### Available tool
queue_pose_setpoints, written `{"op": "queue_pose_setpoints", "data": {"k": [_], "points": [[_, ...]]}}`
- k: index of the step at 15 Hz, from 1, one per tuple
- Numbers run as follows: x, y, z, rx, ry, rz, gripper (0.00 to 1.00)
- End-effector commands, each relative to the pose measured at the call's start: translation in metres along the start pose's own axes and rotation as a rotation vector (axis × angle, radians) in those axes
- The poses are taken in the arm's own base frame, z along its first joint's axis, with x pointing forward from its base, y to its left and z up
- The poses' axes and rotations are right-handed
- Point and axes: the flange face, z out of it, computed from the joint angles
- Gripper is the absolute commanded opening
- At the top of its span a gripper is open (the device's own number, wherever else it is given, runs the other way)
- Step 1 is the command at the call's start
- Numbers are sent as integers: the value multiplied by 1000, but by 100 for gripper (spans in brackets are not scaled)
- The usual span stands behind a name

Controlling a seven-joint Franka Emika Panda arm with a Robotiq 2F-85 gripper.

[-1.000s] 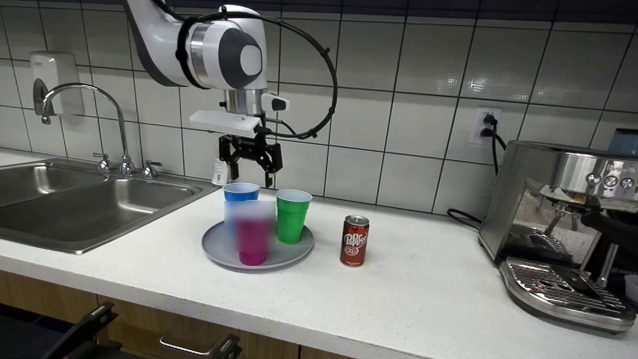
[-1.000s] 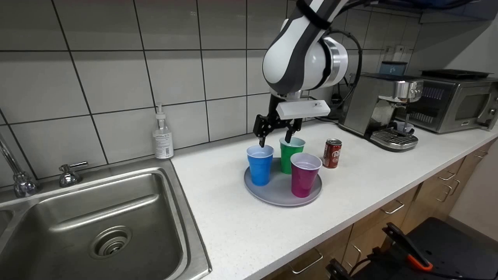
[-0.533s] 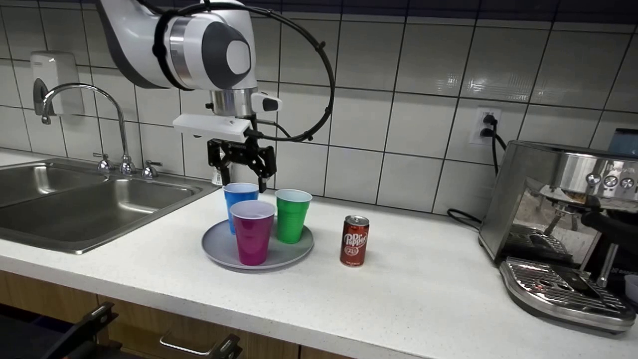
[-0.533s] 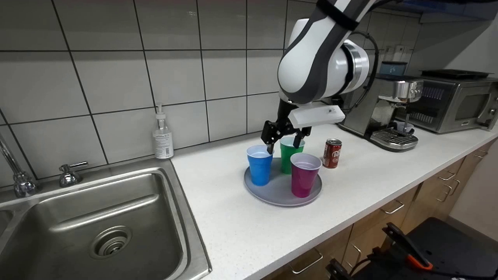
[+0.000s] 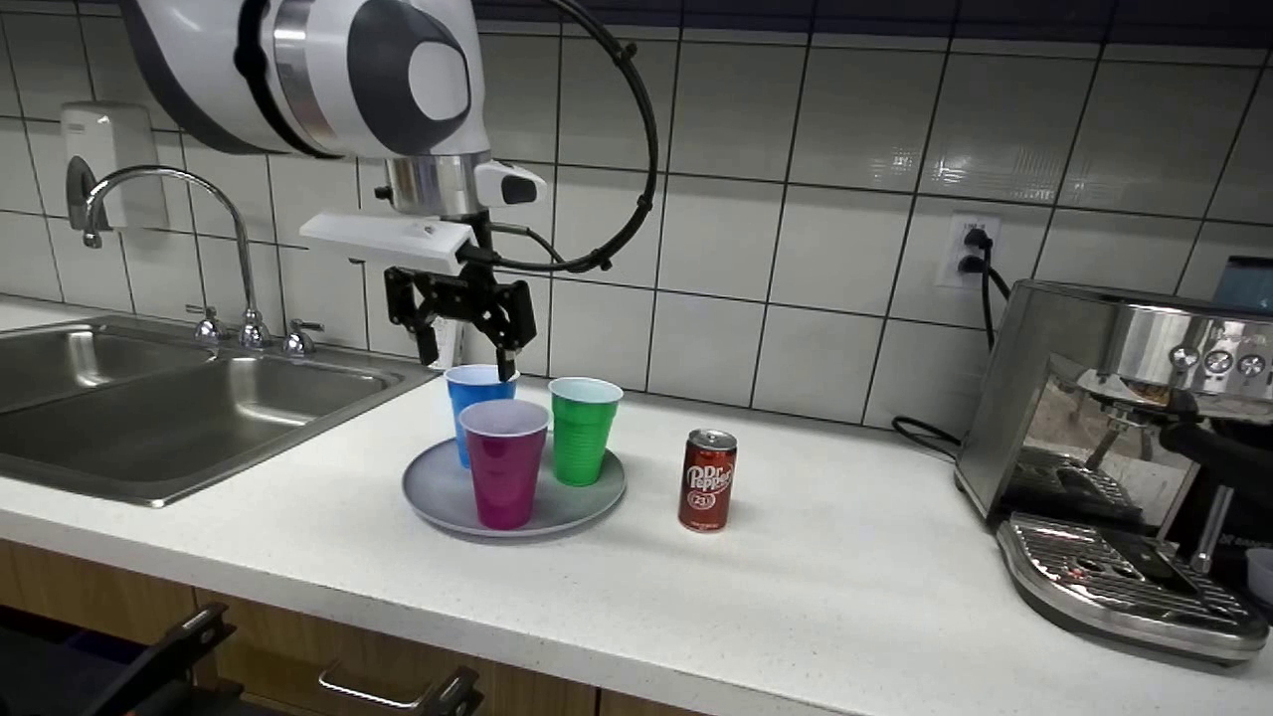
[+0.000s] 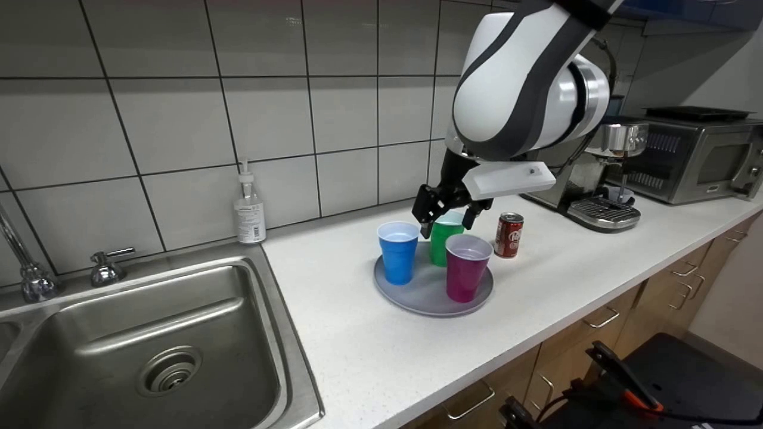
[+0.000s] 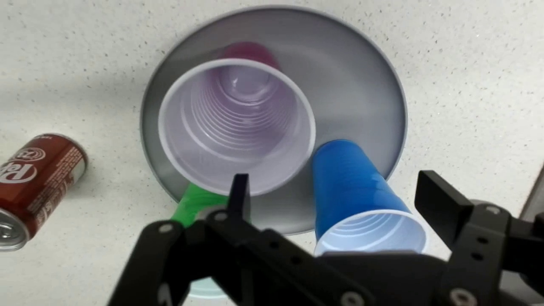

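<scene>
My gripper [image 5: 467, 362] is open and empty, with its fingers spread and pointing down. In an exterior view [image 6: 447, 227] it hangs over the back part of a grey plate [image 6: 417, 298]. In the wrist view the blue cup [image 7: 352, 187] shows between the spread fingers [image 7: 442, 199], with gaps on both sides. The magenta cup [image 7: 238, 127] shows ahead of the fingers. The green cup [image 7: 191, 204] is partly hidden behind one finger. In both exterior views the blue cup [image 5: 481, 386], green cup [image 5: 582, 438] and magenta cup [image 5: 504, 467] stand upright on the plate.
A red Dr Pepper can [image 5: 708, 480] stands beside the plate on the white counter [image 5: 816, 577]. A coffee machine [image 5: 1124, 447], a microwave [image 6: 685, 158], a steel sink [image 6: 179, 333] with faucet [image 5: 244, 249], and a soap bottle [image 6: 249, 217] line the tiled wall.
The arm has moved out from the wall toward the counter's front, and the open gripper has shifted with it over the plate. The cups, plate and can have not moved.
</scene>
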Motion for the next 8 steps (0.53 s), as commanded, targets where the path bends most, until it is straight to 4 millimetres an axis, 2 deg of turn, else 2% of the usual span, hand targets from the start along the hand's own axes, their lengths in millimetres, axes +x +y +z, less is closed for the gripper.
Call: {"op": "queue_pose_setpoints", "data": {"k": [1,4,8], "points": [[-18,-4,-19,18,-72,-15,100],[-21,-4,-27,38,-160,-19,100],[-25,-5,-38,31,-194,-28,100]]}}
